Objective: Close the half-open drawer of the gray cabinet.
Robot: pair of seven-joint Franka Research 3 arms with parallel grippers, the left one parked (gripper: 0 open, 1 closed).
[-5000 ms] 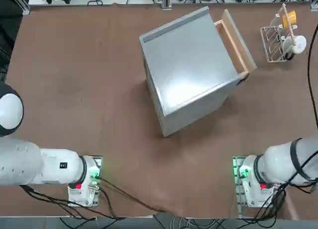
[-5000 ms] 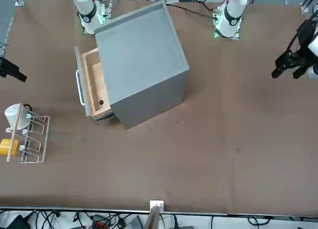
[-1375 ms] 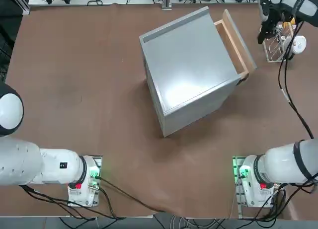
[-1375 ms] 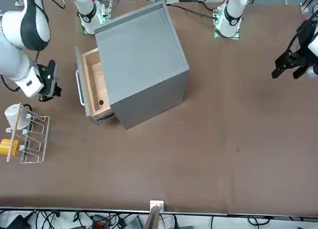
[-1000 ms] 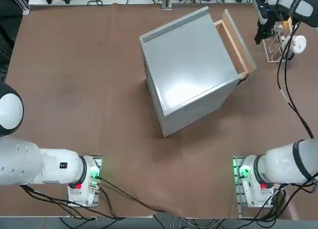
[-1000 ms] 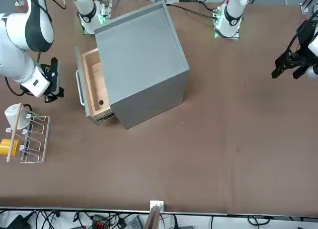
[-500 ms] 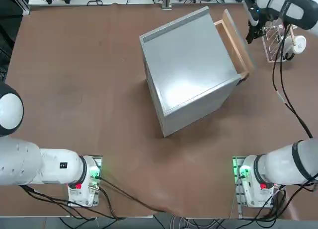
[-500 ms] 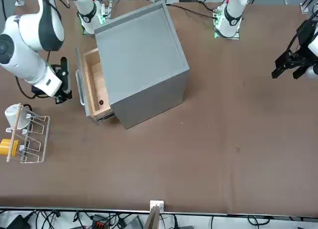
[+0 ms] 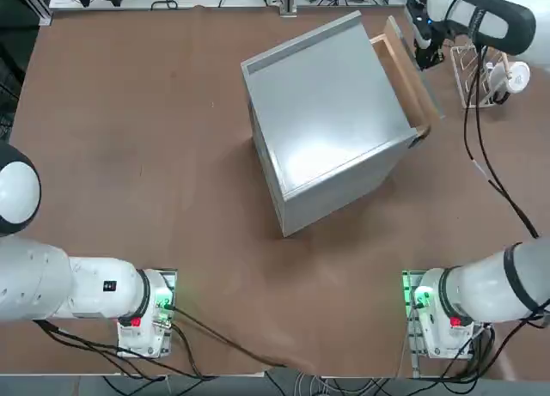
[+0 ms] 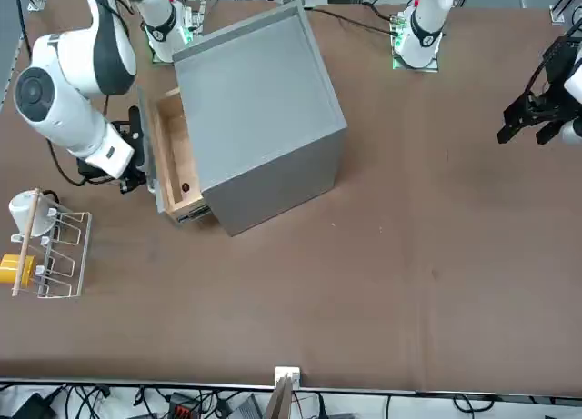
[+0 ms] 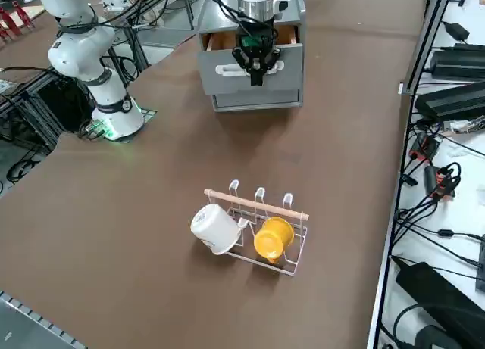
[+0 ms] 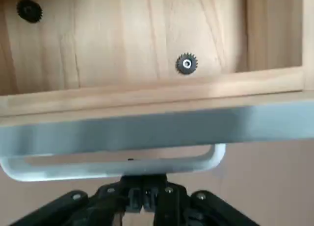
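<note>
Brown matting covered the table (image 9: 129, 138), and the large boxy cabinet of smooth matte gray panels (image 9: 326, 121) stood on it at an angle, toward the far side and the robot's right. Its long narrow drawer with light tan wooden sides and a flat gray front panel (image 10: 169, 155) stuck partly out of the cabinet face that turned to the robot's right, so the wooden floor of the drawer lay open to view, with two small dark gear-shaped discs (image 12: 186, 63) lying on it. A pale bar handle (image 12: 113, 167) ran along the outside of the front panel.

The right gripper (image 11: 256, 69) of the white arm sat directly against that front panel, at about the middle of the handle's length, with its black fingers (image 12: 143, 196) drawn together and nothing between them. In the wrist view the fingertips met just below the handle bar, pointing at the panel; whether they actually touched the bar or the panel could not be told. The drawer thus lay straight ahead of the closed jaws, between them and the cabinet body.

Well apart from the cabinet, further to the robot's right, a white wire rack (image 11: 261, 228) held a white cup (image 11: 214, 229) and a yellow cup (image 11: 273, 238).
</note>
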